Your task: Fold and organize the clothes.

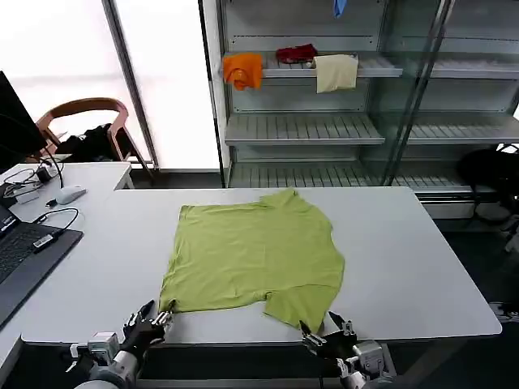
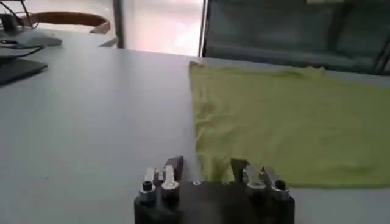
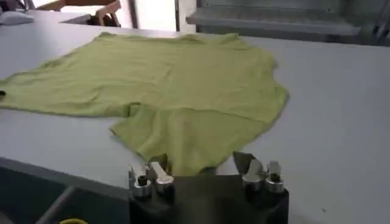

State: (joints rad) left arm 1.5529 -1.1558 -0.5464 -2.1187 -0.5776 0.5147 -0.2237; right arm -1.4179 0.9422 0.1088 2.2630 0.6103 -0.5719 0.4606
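Folding had not begun: the shirt [image 1: 253, 255] lay spread flat on the bench [image 1: 405, 267], unfolded. The left tool [image 1: 156, 320], jaws wide, sat at its near-left corner; the right tool [image 1: 326, 334], also wide, sat by the near sleeve. Every fold remained.

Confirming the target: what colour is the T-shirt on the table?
Plain lime yellow-green T-shirt, clearest in head view.
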